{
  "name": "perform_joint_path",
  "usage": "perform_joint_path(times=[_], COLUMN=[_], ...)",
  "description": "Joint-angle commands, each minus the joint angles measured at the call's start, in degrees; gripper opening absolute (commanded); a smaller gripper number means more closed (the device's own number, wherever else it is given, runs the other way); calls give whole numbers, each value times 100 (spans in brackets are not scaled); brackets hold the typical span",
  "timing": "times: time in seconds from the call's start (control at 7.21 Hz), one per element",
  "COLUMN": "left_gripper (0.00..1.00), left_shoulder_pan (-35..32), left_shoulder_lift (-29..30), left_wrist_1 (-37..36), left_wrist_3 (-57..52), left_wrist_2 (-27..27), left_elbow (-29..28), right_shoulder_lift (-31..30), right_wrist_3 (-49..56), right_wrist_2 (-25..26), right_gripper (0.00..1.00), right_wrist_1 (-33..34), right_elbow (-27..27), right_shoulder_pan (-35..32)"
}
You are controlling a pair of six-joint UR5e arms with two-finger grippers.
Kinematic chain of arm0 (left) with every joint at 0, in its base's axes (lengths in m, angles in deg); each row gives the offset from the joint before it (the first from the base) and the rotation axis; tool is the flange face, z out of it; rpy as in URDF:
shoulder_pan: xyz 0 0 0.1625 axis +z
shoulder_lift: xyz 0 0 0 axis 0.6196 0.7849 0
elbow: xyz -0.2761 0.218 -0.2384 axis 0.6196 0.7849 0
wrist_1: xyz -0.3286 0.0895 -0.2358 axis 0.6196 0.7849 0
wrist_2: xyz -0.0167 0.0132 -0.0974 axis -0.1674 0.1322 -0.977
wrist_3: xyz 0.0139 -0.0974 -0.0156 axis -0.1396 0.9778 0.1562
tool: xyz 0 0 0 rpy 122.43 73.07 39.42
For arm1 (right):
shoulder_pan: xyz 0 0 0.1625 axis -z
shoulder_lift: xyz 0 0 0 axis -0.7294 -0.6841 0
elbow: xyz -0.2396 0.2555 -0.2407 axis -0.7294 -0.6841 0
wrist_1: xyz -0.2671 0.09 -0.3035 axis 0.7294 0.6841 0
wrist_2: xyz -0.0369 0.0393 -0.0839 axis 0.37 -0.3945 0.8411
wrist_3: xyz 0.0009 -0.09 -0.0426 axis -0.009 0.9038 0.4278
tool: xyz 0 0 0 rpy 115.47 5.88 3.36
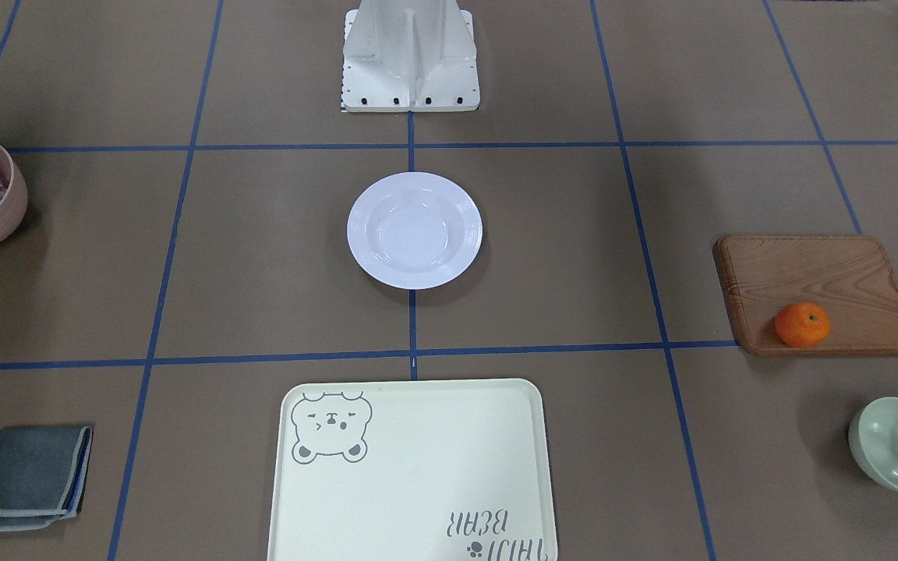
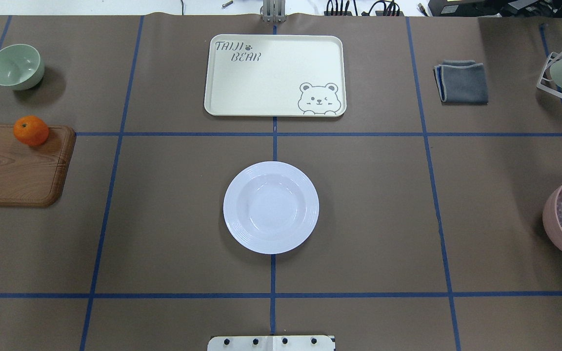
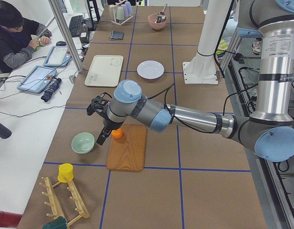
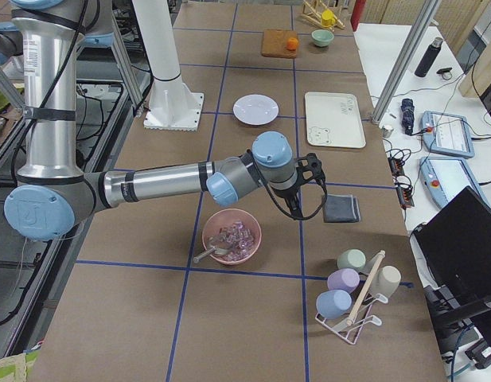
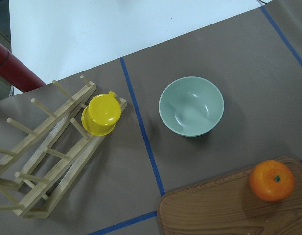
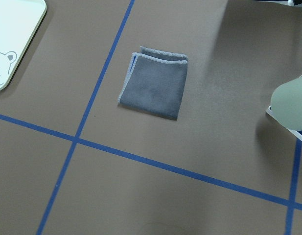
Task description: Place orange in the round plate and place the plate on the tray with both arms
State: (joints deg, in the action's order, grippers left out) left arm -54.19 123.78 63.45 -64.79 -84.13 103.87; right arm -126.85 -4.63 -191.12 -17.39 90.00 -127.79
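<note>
Blue-taped brown table (image 2: 359,219) beneath round plate (image 2: 270,207)

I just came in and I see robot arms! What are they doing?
The job has not really started. The orange sits on the wooden board, and the left gripper hangs over that end of the table. The round plate is empty in the middle, and the tray is empty too. The right gripper hangs near the grey cloth.
</note>
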Motion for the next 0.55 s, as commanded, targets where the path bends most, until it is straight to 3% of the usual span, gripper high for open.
perform_joint_path(times=[0.0, 0.42], left_gripper=[99, 98], left_shoulder_pan=[472, 1510], left_shoulder_lift=[-18, 17], left_wrist_1=[285, 320], left_wrist_3=[1164, 2240], left_wrist_2=[7, 86], left_elbow=[-5, -75], right_shoulder_lift=[279, 447], right_wrist_3=[-1749, -3187], right_wrist_2=[904, 2339], right_gripper=[100, 100], right_wrist_1=[-5, 405], right_elbow=[486, 882], right_shoulder_pan=[1084, 2528])
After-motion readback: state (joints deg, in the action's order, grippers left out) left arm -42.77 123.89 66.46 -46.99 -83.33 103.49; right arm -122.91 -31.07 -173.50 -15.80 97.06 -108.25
